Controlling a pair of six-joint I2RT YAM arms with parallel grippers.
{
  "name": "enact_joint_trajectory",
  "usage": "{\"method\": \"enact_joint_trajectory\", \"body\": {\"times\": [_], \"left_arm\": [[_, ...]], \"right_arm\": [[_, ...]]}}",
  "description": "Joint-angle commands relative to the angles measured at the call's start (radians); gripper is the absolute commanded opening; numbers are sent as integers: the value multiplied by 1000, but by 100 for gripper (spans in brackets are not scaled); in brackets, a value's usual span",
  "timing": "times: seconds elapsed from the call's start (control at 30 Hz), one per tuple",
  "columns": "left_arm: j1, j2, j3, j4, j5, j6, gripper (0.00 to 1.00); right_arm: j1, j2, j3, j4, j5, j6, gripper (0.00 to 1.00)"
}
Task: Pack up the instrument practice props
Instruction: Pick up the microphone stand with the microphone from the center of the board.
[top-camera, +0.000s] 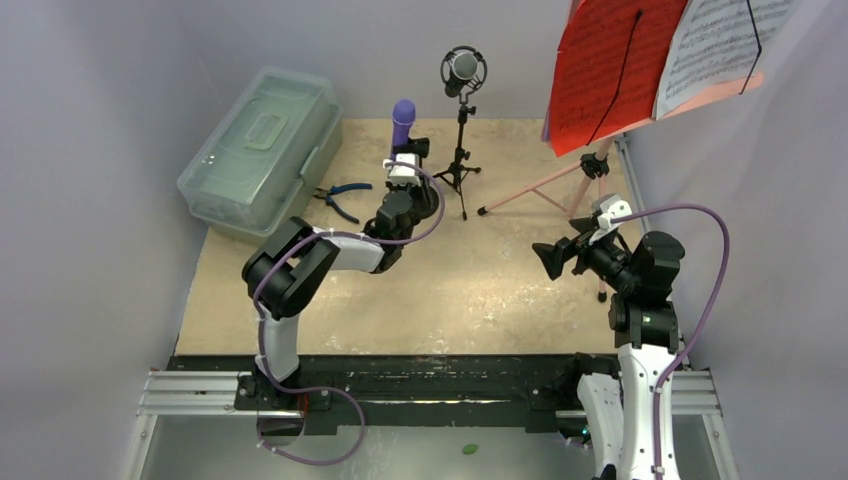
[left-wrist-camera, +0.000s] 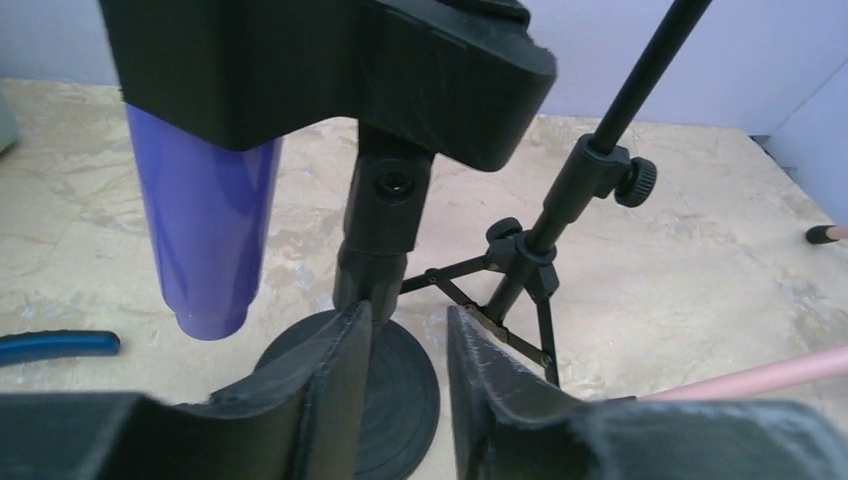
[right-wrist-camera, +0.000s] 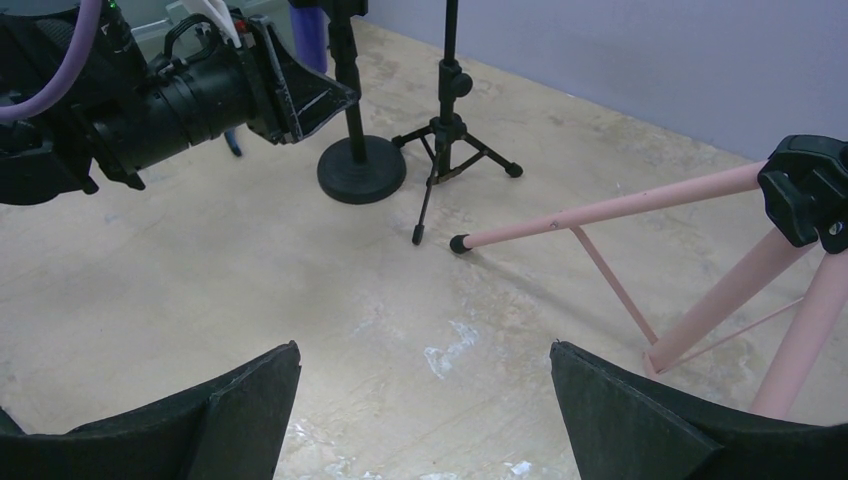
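The purple microphone (top-camera: 403, 118) stands upright on a black post with a round base (left-wrist-camera: 400, 400), near the far edge of the table (top-camera: 450, 300) and a little left of its middle. The left tool (left-wrist-camera: 408, 322) is right at that post, about halfway up. Its fingers (left-wrist-camera: 335, 380) are only a little apart, the base shows through the gap, and the post rises just past the tip of one finger; whether that finger touches it cannot be told. Just beside it, at the middle of the far edge, the black-silver microphone (top-camera: 463, 68) sits on its black tripod (top-camera: 459, 175), legs spread. The pink music rack (top-camera: 722, 93) fills the far right corner, carrying red pages (top-camera: 605, 75) and white pages (top-camera: 715, 40), with its pink tripod legs (right-wrist-camera: 620, 208) splayed on the table. The right tool (right-wrist-camera: 425, 350) hangs above bare table near the right edge, close to those legs, with its fingers spread wide and nothing in them. A clear greenish case (top-camera: 262, 145) lies closed in the far left corner, with blue-handled pliers (top-camera: 340, 196) just beside it.
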Motion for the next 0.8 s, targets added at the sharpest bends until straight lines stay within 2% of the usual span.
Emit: {"method": "enact_joint_trajectory", "body": {"times": [0.0,0.03,0.13,0.3,0.43,0.5,0.6,0.77], "left_arm": [[19,21,29,130,16,50,28],[20,22,23,149,20,58,20],[22,21,-10,230,44,97,9],[23,2,-89,371,105,152,1],[22,-38,-139,387,158,163,0],[22,-82,-179,394,191,149,4],[23,-179,-244,353,245,87,18],[35,-385,-241,60,290,4,35]], "right_arm": [[-1,-2,10,5,-24,-8,99],[-1,-1,10,5,-24,-8,99],[-1,1,12,4,-29,-7,99],[-1,4,11,3,-29,-8,99],[-1,6,11,2,-28,-8,99],[-1,7,10,3,-29,-8,99],[-1,9,10,3,-30,-7,99],[0,10,10,3,-32,-8,99]]}}
